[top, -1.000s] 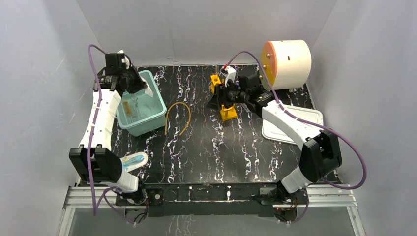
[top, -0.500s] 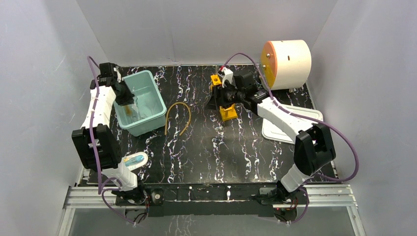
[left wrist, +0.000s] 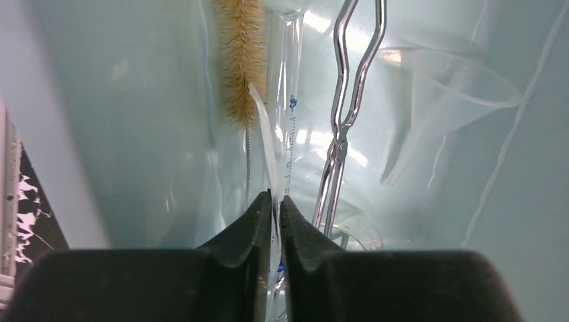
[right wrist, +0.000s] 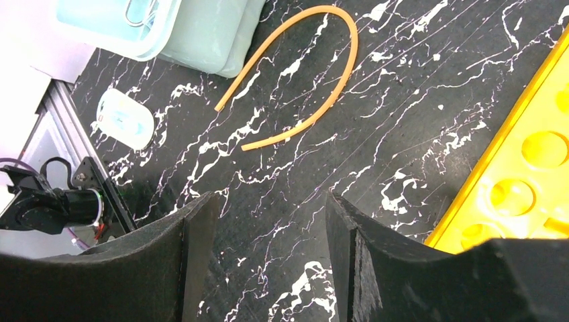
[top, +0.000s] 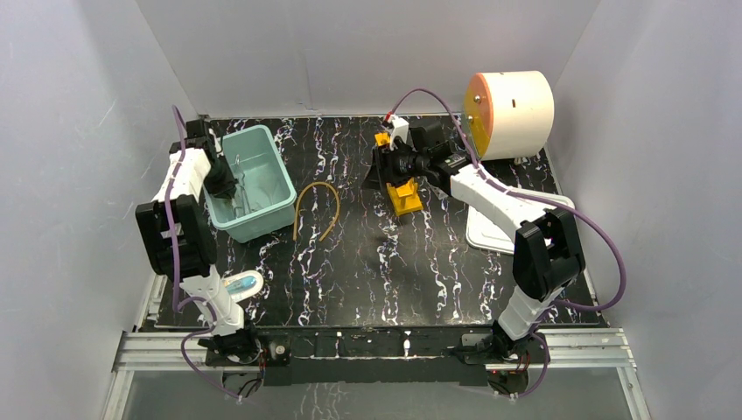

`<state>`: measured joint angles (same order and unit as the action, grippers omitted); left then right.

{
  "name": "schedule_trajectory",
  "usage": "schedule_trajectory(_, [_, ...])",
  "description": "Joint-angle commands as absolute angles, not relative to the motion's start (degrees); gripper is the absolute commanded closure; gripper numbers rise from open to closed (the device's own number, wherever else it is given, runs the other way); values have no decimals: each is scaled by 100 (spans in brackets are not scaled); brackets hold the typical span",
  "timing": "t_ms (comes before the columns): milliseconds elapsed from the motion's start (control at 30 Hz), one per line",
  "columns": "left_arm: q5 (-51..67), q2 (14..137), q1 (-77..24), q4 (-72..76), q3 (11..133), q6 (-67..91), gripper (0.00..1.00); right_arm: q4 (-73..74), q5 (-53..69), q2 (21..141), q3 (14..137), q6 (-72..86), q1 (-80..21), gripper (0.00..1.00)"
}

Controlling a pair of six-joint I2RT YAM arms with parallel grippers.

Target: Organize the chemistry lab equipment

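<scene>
Over on the left side of the table, the teal bin [top: 255, 224] already holds a lot of the lab things: a bristle brush [left wrist: 240, 60], metal tongs [left wrist: 349, 100], a clear funnel [left wrist: 443, 114] and a glass tube with little marks [left wrist: 290, 100]. They lie close together, side by side.

The left gripper [left wrist: 276, 201] is down in the bin among them. Its jaws are squeezed almost together, and a thin clear strip [left wrist: 263, 127] runs between the tips. It looks pinched, but I can't tell just what it is.

I think the job now is to set that piece down. It should go low and soft, because glass is right beside it. Then the gripper should lift straight up so it doesn't snag the tongs or the brush.

The left arm is folded up tall, with its wrist tipped down over the bin's left wall.

Out on the table, the amber rubber tube [top: 319, 206] lies curled by itself. The right arm reaches far back to the yellow rack [top: 404, 199]. The right gripper [right wrist: 268, 221] hangs just beside it, jaws wide apart and holding nothing.
</scene>
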<state>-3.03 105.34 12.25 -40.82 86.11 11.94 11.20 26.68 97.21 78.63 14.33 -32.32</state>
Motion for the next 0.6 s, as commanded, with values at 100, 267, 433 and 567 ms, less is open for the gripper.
schedule_trajectory(100, [-407,10326,1226,-4125,9016,1208,75,1075,2664,9737,8129,1271,-3212,32])
schedule_trajectory(267, [-371,10049,1222,-4314,9359,1370,68,1088,2624,9805,8165,1295,-3229,32])
schedule_trajectory(433, [585,9561,1222,-4254,9579,1558,63,1344,2009,10032,8456,1209,-3558,32])
schedule_trajectory(567, [1691,9097,1222,-3847,9437,1775,48,1684,1020,10398,8842,1260,-3970,32])
